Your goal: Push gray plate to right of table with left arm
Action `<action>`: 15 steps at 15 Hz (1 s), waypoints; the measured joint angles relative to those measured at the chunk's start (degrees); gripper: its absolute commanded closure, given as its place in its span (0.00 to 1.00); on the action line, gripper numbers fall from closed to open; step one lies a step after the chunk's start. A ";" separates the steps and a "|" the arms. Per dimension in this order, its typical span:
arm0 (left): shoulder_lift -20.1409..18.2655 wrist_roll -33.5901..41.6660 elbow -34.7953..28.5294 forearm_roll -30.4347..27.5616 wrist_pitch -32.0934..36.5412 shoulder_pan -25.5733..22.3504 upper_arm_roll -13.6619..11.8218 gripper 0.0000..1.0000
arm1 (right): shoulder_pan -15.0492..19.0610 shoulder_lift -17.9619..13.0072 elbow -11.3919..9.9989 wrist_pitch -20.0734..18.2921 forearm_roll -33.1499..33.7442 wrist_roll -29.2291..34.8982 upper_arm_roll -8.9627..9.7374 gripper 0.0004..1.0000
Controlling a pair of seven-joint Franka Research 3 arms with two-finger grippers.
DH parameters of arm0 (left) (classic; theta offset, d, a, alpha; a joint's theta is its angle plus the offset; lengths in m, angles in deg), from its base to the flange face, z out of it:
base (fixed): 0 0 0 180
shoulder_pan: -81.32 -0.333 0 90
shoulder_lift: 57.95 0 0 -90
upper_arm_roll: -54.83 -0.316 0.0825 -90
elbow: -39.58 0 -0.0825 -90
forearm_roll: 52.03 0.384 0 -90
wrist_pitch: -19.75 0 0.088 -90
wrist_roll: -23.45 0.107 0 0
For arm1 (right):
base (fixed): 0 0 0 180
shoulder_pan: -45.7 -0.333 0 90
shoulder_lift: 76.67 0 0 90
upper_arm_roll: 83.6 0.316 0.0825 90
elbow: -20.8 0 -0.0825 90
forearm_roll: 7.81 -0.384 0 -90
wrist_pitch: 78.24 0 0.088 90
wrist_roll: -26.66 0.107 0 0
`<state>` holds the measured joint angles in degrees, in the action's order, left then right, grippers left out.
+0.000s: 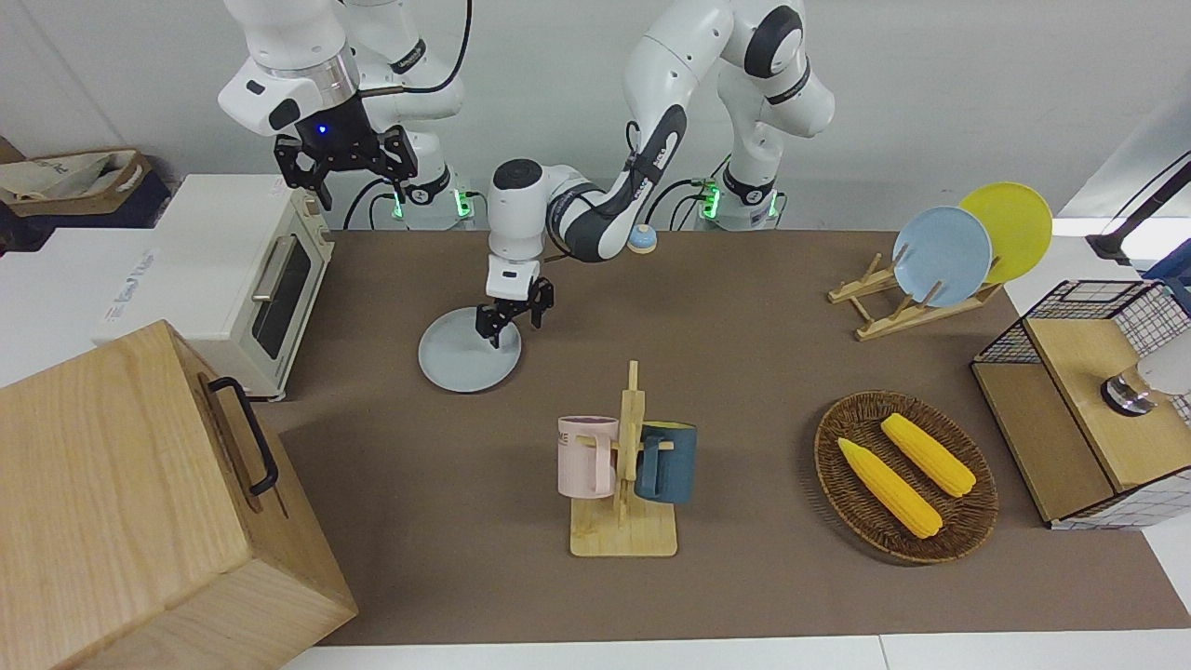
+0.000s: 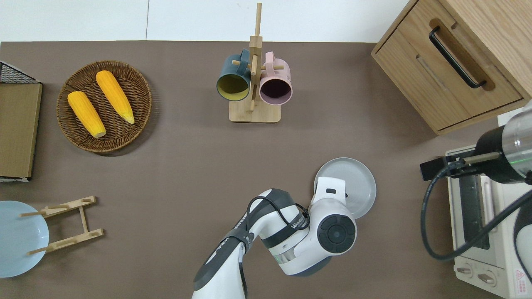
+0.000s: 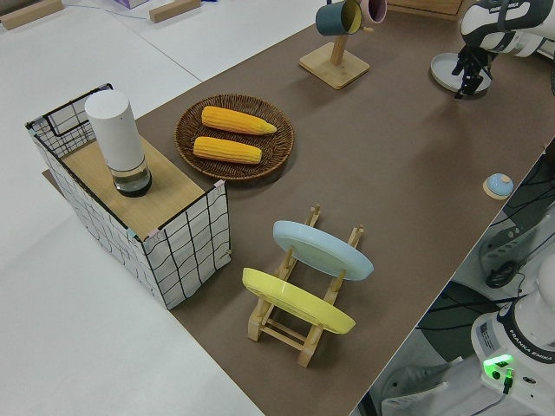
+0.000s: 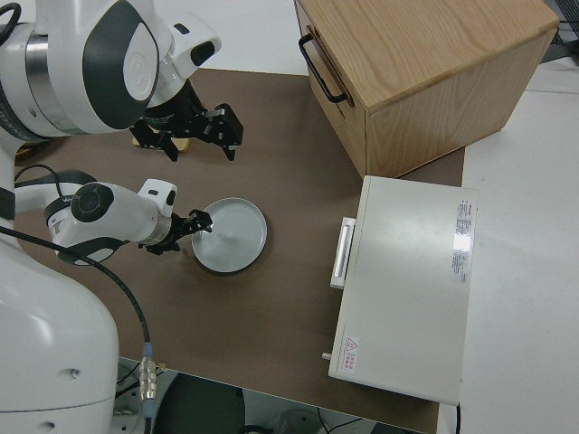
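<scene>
Gray plate: round, shallow, pale bluish-gray plate (image 1: pixel 462 358) lying flat on the matte brown table (image 1: pixel 744 372), toward the right arm's end, nearer to the robots than the wooden mug rack (image 1: pixel 625 516) and about a plate's width from the cream toaster oven (image 1: pixel 270 288).
Left arm: white jointed arm (image 1: pixel 651 121) reaching across the table and bent down to the plate.
Left gripper: small black two-finger gripper (image 1: pixel 511 325) with fingers apart, pointing down, tips at the plate's edge on the side toward the left arm's end; contact cannot be told.
Right arm: white arm with black wrist and blue light (image 1: pixel 316 112), parked; its black gripper (image 1: pixel 349 167) has the fingers spread.
Mug rack load: one pink mug (image 1: pixel 586 456) and one dark teal mug (image 1: pixel 665 462), hanging on opposite sides.
Other items: round wicker basket (image 1: pixel 842 465) holding two yellow corn cobs (image 1: pixel 907 470); wooden drawer box with black handle (image 1: pixel 140 502).
</scene>
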<state>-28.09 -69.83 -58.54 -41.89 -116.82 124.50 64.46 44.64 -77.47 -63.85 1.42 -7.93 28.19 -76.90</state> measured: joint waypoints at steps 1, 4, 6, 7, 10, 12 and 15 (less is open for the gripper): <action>0.01 0.00 0.64 0.00 0.97 -0.08 -0.10 0.01 | 0.00 0.00 0.00 0.00 0.00 0.00 0.00 0.02; 0.00 0.01 3.13 0.00 5.87 -0.22 -0.37 0.01 | 0.00 0.00 0.00 0.00 0.00 0.00 0.00 0.02; -0.15 0.87 6.06 0.00 10.41 -0.78 -1.50 0.01 | 0.00 0.00 0.00 0.00 0.00 0.00 0.00 0.02; -0.31 1.69 7.03 0.01 11.98 -1.00 -2.14 0.01 | 0.00 0.00 0.00 0.00 0.00 0.00 0.00 0.02; -1.24 8.82 9.81 0.00 17.06 -3.36 -3.47 0.01 | 0.00 0.00 0.00 0.00 0.00 0.00 0.00 0.02; -1.63 14.60 11.45 0.00 19.87 -6.02 -3.47 0.01 | 0.00 0.00 0.00 0.00 0.00 0.00 0.00 0.02; -2.79 22.57 13.65 -0.14 25.45 -9.01 -3.40 0.01 | 0.00 0.00 0.00 0.00 0.00 0.00 0.00 0.02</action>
<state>-30.88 -47.26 -44.88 -42.03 -91.37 115.48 61.06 44.64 -77.47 -63.85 1.42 -7.93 28.19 -76.90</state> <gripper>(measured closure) 0.004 0.013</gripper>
